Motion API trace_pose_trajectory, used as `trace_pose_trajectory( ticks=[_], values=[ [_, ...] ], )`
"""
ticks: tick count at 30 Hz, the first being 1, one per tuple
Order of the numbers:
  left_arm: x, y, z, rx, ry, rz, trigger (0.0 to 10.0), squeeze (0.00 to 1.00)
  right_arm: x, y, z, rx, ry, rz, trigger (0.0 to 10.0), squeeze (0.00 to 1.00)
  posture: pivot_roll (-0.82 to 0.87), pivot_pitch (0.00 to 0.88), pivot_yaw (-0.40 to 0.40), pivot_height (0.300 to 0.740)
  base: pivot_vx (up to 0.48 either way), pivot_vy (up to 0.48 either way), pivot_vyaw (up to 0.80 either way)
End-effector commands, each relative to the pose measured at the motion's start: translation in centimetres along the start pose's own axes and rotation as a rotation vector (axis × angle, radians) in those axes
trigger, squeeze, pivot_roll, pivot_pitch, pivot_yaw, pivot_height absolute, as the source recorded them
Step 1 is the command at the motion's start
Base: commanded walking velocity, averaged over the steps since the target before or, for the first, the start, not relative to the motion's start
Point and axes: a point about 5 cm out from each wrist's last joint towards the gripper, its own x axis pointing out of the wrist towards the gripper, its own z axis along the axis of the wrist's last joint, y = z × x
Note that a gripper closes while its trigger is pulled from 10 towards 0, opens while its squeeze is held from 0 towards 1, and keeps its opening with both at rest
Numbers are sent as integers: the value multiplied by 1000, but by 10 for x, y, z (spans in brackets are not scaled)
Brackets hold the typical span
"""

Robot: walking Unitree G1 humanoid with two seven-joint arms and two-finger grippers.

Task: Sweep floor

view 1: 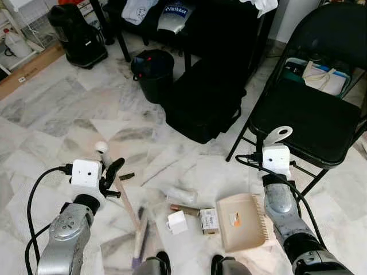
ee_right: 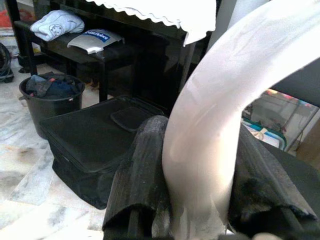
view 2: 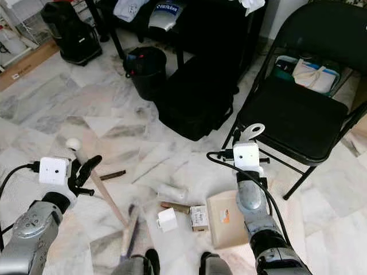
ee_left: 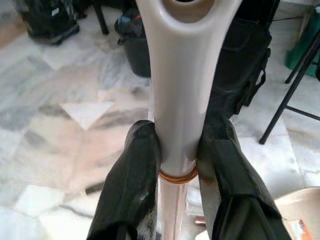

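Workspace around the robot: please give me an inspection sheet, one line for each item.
Surface: grey-white marble tile floor.
Job's things: thin wooden-handled broom; beige plastic dustpan flat on floor.
Clutter: small white box, printed carton, brown stick, clear wrapper beside dustpan.
Grippers: left gripper fingers closed on broom's white grip; right gripper fingers closed on dustpan's white handle.
Cables: black cable loops at left wrist.
Surroundings: black folding chair, black soft bag, black bin.
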Motion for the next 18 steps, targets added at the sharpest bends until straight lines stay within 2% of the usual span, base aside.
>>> trace_pose_trajectory(
  ticks=[1, 10, 18],
  values=[
    [-1, 6, -7, -62, 43, 26, 10000, 0, -12, 8, -14, 4, 72, 42, 10000, 0, 45, 326, 84, 740, 0, 0, 0],
    [12, -6, -2, -241, 47, 2, 10000, 0, -11, 8, -10, 18, 46, 66, 10000, 0, 30, 351, 62, 740, 0, 0, 0],
    [18, -16, 3, -323, 62, -61, 10000, 0, -8, 9, -6, 30, 31, 83, 10000, 0, 25, 365, 60, 740, 0, 0, 0]
  ],
)
